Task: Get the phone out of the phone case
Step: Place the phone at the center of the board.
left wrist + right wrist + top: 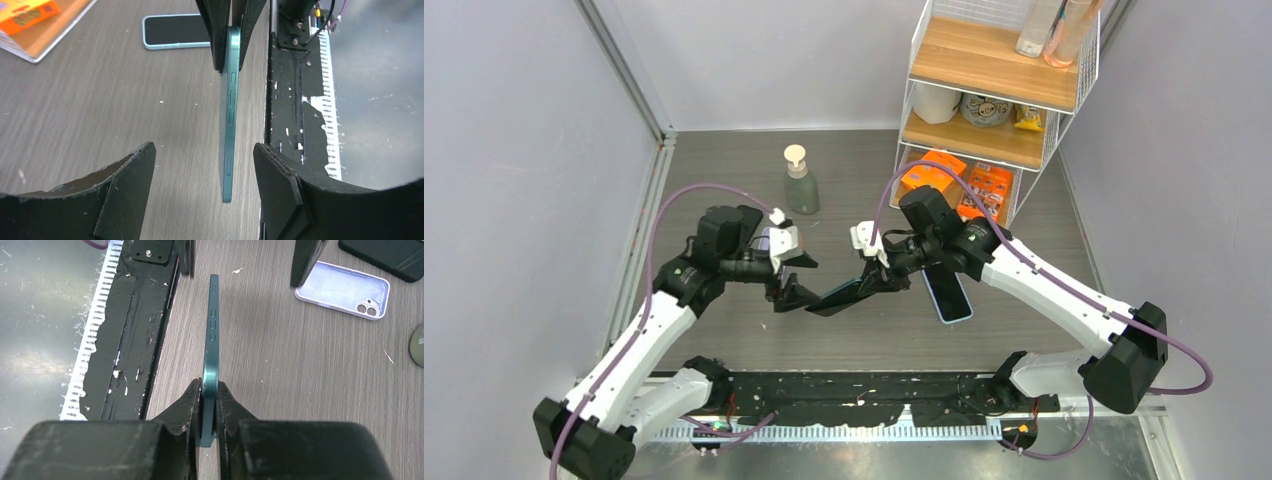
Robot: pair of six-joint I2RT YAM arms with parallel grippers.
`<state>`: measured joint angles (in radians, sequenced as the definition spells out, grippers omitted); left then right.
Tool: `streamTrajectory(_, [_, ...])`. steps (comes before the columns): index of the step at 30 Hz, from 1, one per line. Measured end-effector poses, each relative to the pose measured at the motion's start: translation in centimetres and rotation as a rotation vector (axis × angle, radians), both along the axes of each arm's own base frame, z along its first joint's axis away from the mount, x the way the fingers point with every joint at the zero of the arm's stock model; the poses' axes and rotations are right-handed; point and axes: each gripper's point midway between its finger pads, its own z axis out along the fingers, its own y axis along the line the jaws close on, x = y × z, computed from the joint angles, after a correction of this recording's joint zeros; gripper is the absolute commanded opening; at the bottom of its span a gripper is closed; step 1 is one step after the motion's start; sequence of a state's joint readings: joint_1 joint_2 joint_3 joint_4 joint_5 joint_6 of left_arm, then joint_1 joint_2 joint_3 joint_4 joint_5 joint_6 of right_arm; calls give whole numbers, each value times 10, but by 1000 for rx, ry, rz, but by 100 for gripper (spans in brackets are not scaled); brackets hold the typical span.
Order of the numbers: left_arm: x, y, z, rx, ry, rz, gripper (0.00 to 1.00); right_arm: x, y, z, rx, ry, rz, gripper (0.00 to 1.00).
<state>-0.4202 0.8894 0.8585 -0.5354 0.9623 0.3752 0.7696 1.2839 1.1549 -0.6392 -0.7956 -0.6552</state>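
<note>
A teal phone (839, 296) hangs above the table between the two arms, seen edge-on with its side buttons showing (230, 100). My right gripper (879, 275) is shut on one end of it (210, 390). My left gripper (204, 150) is open, and the phone's free end sits between its fingers, nearer the right finger and touching neither. An empty pale lilac phone case (345, 290) lies inside-up on the table beyond the phone, in the right wrist view.
A second phone with a light blue rim (949, 295) lies screen-up under the right arm. A soap bottle (801, 180) stands at the back. A wire shelf (994, 90) with orange packets (954, 180) fills the back right. A black flat object (395, 255) lies beside the lilac case.
</note>
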Motion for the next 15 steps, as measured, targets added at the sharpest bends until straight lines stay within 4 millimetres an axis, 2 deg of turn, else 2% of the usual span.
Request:
streamTrajectory(5, [-6,-22,-17,69,36,-62,70,-1,0,1,3,3,2,5])
streamTrajectory(10, [-6,-36,-17,97,39,-85,55,-1,1,1,3,2,2,5])
streamTrajectory(15, [2,-44,-22,115,95,-69,45,1,0,1,1,-2,-3,5])
